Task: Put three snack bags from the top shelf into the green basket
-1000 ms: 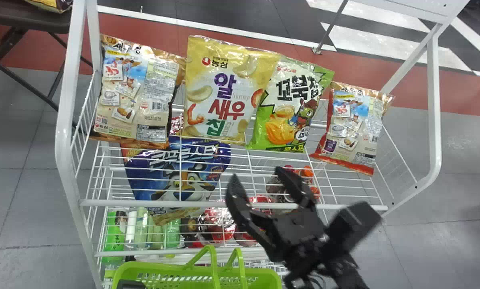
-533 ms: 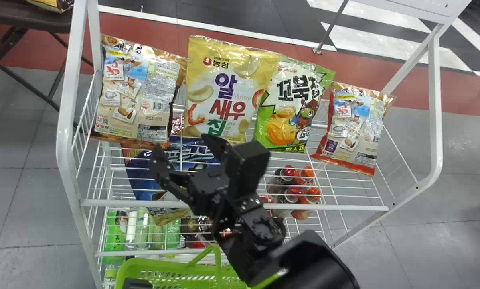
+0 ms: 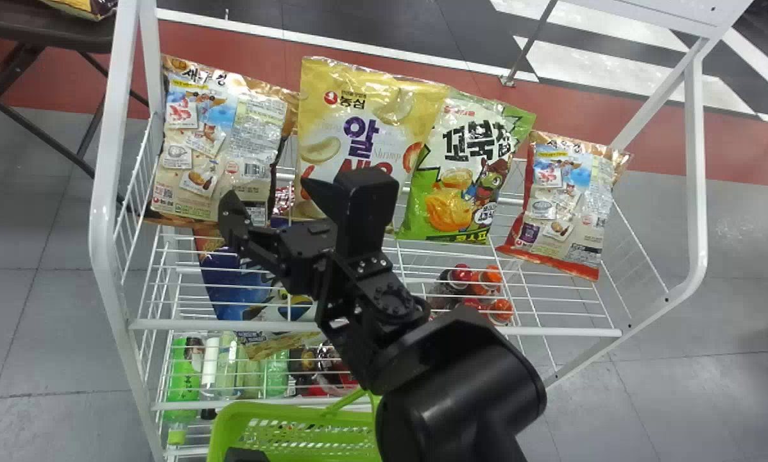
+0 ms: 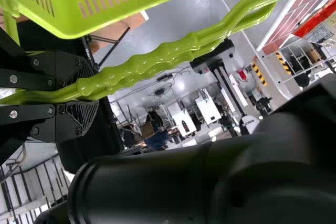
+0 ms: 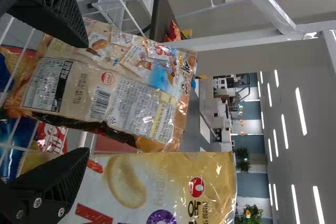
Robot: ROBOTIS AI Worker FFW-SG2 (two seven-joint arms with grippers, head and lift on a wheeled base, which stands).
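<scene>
My right gripper (image 3: 267, 204) is over the front left of the top shelf, its fingers apart in front of the leftmost beige snack bag (image 3: 220, 151) and the yellow snack bag (image 3: 358, 135). In the right wrist view the open right gripper (image 5: 84, 98) has the beige bag (image 5: 110, 85) between and beyond its fingers, the yellow bag (image 5: 157, 187) beside it. A green snack bag (image 3: 464, 173) and a red-edged one (image 3: 566, 199) stand farther right. The green basket (image 3: 294, 427) is low in front; my left gripper (image 4: 79, 93) is shut on its handles (image 4: 152, 66).
The white wire rack's front rail (image 3: 473, 330) runs below the right arm. A blue bag (image 3: 233, 289) and bottles (image 3: 480, 289) are on a lower level. White posts (image 3: 104, 192) frame the shelf, and a dark table (image 3: 43, 29) stands at the back left.
The right arm has swung left and then farther toward the shelf's back, ending in front of the beige and yellow bags. The basket has shifted slightly to the right.
</scene>
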